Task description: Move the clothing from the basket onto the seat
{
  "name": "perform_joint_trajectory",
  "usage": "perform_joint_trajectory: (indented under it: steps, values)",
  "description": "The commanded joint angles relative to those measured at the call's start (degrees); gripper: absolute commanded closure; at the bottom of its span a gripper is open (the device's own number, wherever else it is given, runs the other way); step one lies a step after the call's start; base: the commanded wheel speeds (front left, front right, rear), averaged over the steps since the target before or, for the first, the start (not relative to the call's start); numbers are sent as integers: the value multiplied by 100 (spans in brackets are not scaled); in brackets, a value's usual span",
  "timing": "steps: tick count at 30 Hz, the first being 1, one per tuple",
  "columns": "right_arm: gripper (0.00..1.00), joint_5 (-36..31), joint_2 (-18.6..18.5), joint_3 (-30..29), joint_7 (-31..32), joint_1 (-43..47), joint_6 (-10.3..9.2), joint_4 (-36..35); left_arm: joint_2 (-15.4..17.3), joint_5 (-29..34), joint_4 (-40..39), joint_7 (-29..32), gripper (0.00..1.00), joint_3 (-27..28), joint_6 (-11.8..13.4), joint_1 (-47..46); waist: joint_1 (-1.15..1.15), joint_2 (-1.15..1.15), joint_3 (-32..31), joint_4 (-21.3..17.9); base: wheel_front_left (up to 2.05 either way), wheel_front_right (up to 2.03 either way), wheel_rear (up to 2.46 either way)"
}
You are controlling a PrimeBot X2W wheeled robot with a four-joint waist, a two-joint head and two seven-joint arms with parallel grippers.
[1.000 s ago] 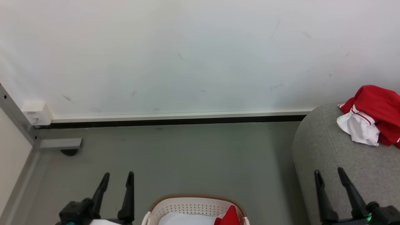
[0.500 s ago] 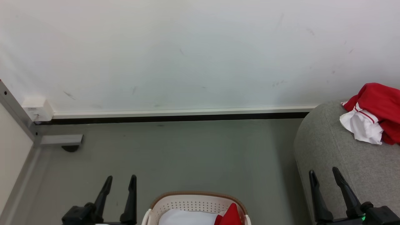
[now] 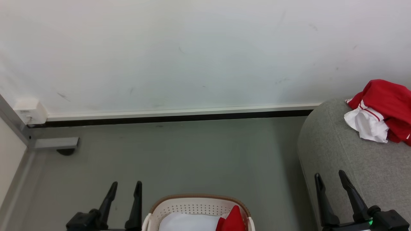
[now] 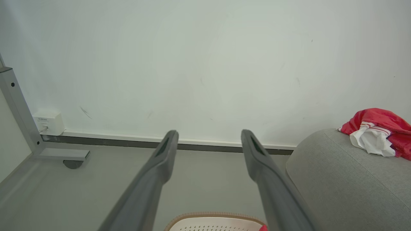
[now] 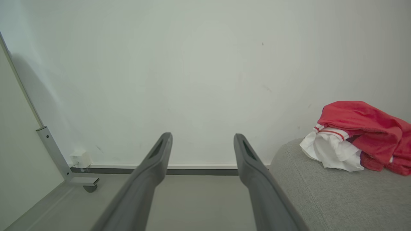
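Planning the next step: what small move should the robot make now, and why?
Probably lower the left gripper toward the red garment in the basket. Both it and the right gripper are open and empty, and that garment lies at the basket's right side, toward the seat, where a red-and-white garment already rests.

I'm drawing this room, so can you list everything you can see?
red and white clothing: one heap, red with a white part, on top of the seat
red clothing: one piece, red, right side of the basket
sheet: one, pale white, in the basket
basket: one, white with brown rim, on the floor, bottom middle
seat: one, grey, right side
wall box: one, white, low on the wall, left
metal frame: one, grey, left corner
left gripper: one, dark, open, lower left
right gripper: one, dark, open, lower right
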Motion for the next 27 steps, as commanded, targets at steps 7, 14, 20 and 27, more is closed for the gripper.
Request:
perform_joint_trajectory:
  steps: [7, 14, 20, 27]
  values:
    - [0, 23, -176, 35, -18, -192, -13, -18, -79, 121, 153, -3, 0, 52, -166, -202, 0, 0, 352, -232, 0, 0, 0]
    - [0, 98, -318, -71, -18, -460, -13, -140, -43, 169, 566, 1, 0, -49, -291, -525, 0, 0, 845, -514, 0, 0, 0]
    - [0, 145, -389, -107, -18, -848, -13, -280, 121, 244, 1135, 232, 0, -312, -397, -1021, 0, 0, 1372, -791, 0, 0, 0]
    - [0, 211, -286, -258, -17, -1186, -13, -492, 313, 193, 2088, 746, 0, -942, -528, -1742, 0, 0, 1988, -1040, 0, 0, 0]
